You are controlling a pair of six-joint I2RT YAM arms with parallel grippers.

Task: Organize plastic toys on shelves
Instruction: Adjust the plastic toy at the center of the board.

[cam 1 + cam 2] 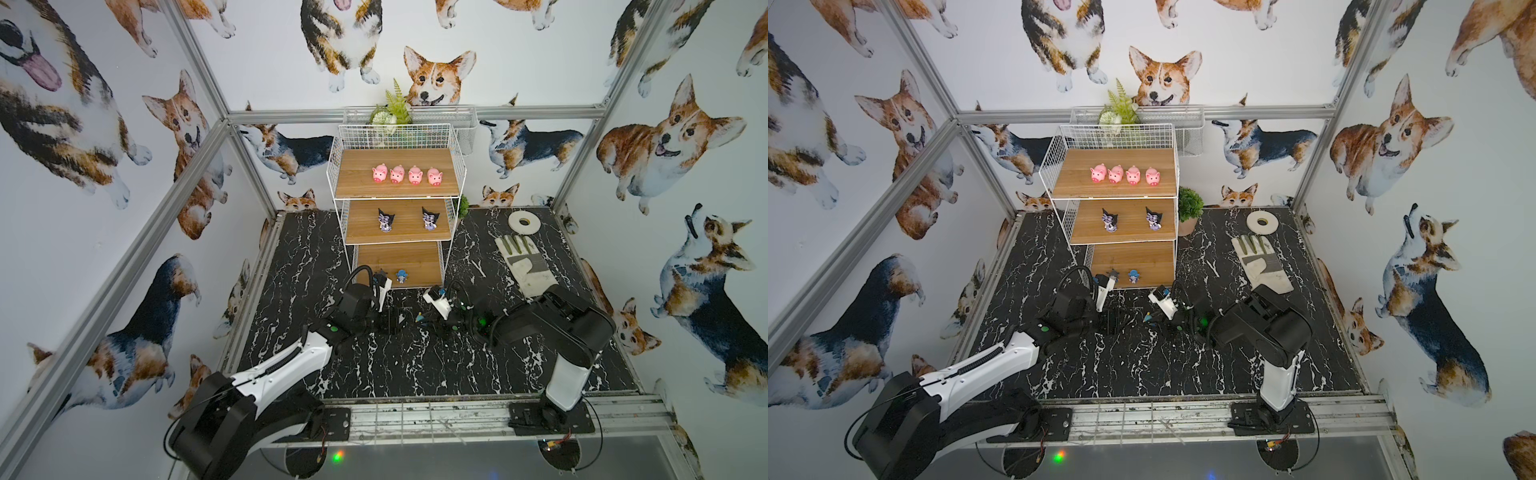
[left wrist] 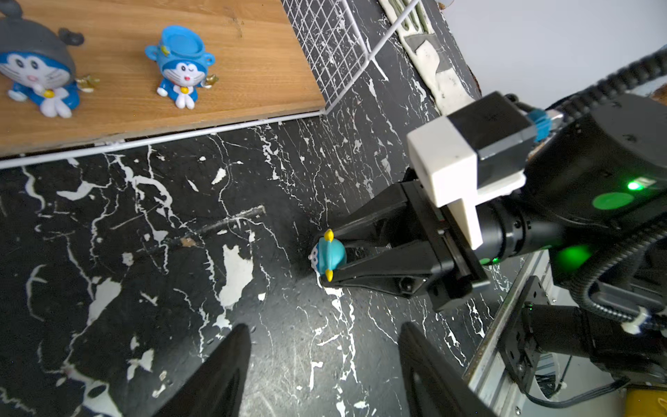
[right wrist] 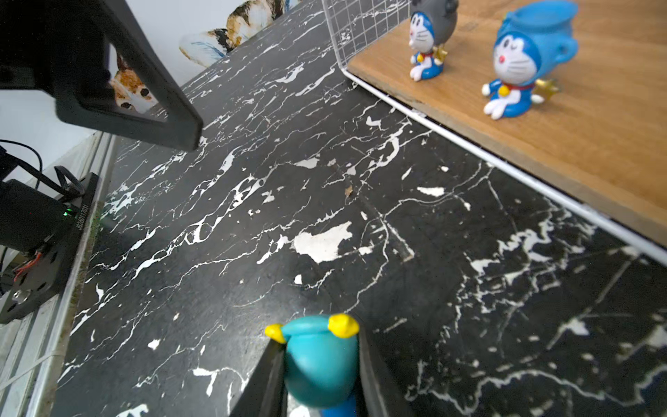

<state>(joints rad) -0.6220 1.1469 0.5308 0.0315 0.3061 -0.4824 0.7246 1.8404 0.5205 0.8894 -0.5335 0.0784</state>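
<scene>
Right tool (image 2: pixel 325 258) clamped narrow on teal horned figurine (image 3: pixel 319 361), just before bottom shelf (image 2: pixel 252 72); left tool (image 2: pixel 325 328) spread wide, gripping nothing.

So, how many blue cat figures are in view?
3. Two stand on the lowest shelf, a grey-hooded one and a blue-hatted one; the teal-hooded one is gripped in the right pincer.
</scene>
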